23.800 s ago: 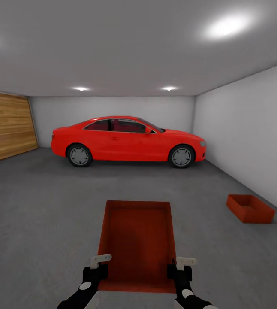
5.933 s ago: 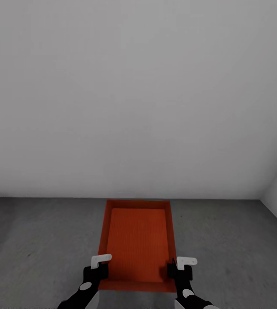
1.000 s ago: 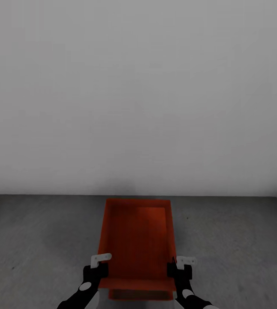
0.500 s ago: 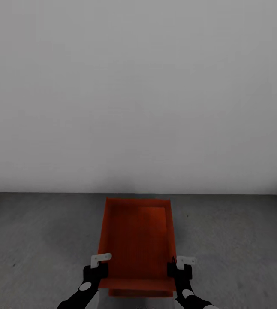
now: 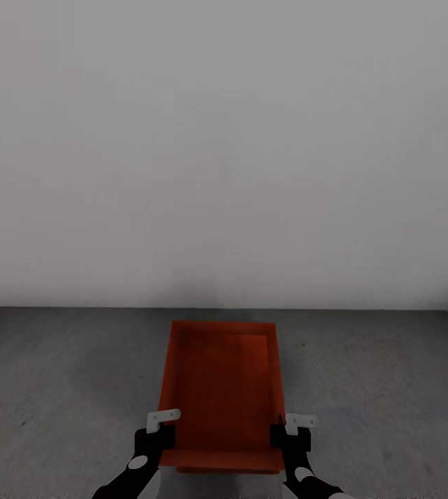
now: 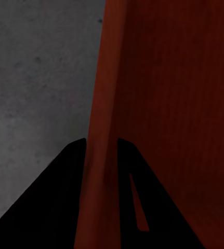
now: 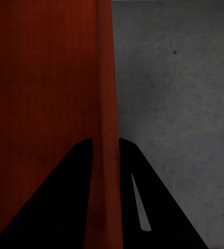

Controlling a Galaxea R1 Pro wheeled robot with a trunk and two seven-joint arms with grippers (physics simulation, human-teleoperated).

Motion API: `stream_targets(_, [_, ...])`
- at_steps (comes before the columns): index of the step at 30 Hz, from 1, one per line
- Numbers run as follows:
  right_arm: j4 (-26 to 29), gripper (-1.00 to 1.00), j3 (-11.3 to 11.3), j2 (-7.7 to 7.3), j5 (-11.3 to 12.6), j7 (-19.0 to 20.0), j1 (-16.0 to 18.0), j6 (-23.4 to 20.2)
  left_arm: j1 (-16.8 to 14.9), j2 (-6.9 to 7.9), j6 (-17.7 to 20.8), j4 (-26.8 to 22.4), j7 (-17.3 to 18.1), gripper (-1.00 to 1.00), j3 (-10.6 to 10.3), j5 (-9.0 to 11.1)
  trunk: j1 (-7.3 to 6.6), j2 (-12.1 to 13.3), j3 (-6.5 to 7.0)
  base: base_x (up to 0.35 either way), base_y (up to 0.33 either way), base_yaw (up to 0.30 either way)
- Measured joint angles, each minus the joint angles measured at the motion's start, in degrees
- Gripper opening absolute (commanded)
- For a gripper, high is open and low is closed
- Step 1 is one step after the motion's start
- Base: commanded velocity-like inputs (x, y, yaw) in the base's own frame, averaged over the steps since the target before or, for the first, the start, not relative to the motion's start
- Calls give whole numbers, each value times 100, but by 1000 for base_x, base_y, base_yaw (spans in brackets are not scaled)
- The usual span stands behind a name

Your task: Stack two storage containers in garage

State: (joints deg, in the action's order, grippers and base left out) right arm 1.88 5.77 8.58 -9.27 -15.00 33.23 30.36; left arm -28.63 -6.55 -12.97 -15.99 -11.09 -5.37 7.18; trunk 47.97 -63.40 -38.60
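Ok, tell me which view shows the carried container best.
The head view: the whole held container shows, open side up, both claws on its side walls. The left wrist view and right wrist view show one wall each, pinched between dark fingers, over the grey floor.

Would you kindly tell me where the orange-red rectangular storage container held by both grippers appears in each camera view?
Head view: orange-red rectangular storage container low centre, between both grippers.
Left wrist view: its side wall runs between the dark fingers.
Right wrist view: its other wall between the fingers.
Shared landmark: the grey concrete floor.
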Motion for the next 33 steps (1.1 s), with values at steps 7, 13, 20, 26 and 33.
stream_targets(7, [2, -100, -3, -1, -2, 0, 0, 11, 1, -1, -15, 0, -1, -100, -1, 2, 0, 0, -61, 0, 0, 0])
stream_targets(13, [0, -100, 2, -2, -7, 0, 0, 29, 0, -2, -30, 1, -1, -100, -5, 3, 0, 0, -114, 0, 0, 0])
stream_targets(20, [-1, -100, 1, -3, -8, 0, 0, 42, 1, -2, -43, 1, -1, -100, -8, 4, 0, 0, -176, 0, 0, 0])
stream_targets(26, [3, -100, -1, -3, -10, -1, 0, 60, 0, -2, -65, 1, 1, -100, -11, 6, 0, 0, -229, 0, 0, 0])
stream_targets(33, [1, -100, 3, -4, -15, -1, 0, 70, 0, -2, -73, 1, 1, -100, -13, 7, 0, 0, -291, 0, 0, 0])
